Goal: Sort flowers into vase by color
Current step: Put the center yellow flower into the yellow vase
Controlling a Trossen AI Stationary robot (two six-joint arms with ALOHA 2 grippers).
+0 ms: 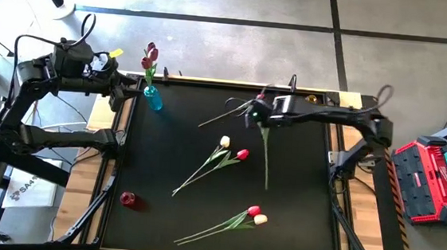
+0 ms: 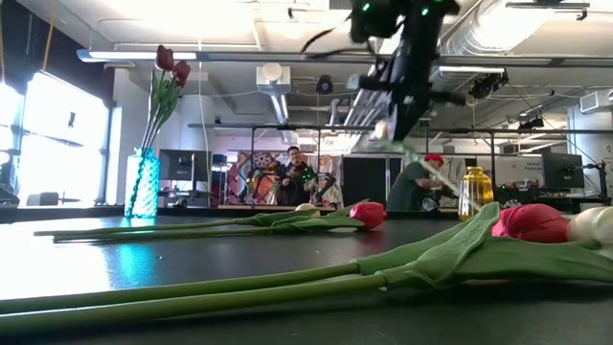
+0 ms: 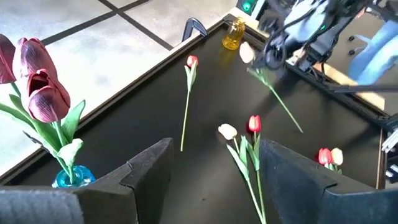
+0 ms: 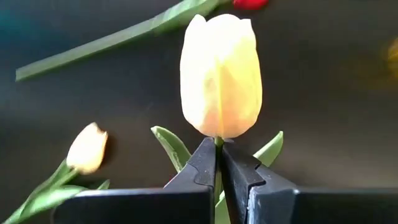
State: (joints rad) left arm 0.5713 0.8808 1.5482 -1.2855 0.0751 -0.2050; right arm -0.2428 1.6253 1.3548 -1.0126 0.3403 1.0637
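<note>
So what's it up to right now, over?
Right gripper shut on a cream tulip, lifted above the table. Left gripper open, waiting by the blue vase of dark pink tulips. Five tulips lie loose on the mat; nothing blocking.

vase [image 1: 153, 98] far-left, flowers in it | tulip pairs [image 1: 223, 154] mid-table, [image 1: 252, 215] near edge

A: We log this as a robotics lab or workshop, with a black work table [image 1: 201, 211] on a bare concrete floor [image 1: 241, 3] marked with tape lines.

B: Agreed. We see exposed ceiling ducts [image 2: 278, 81], strip lighting, monitors [image 2: 560, 171], and people [image 2: 295, 177] at benches well beyond the right gripper [image 2: 388, 129].
</note>
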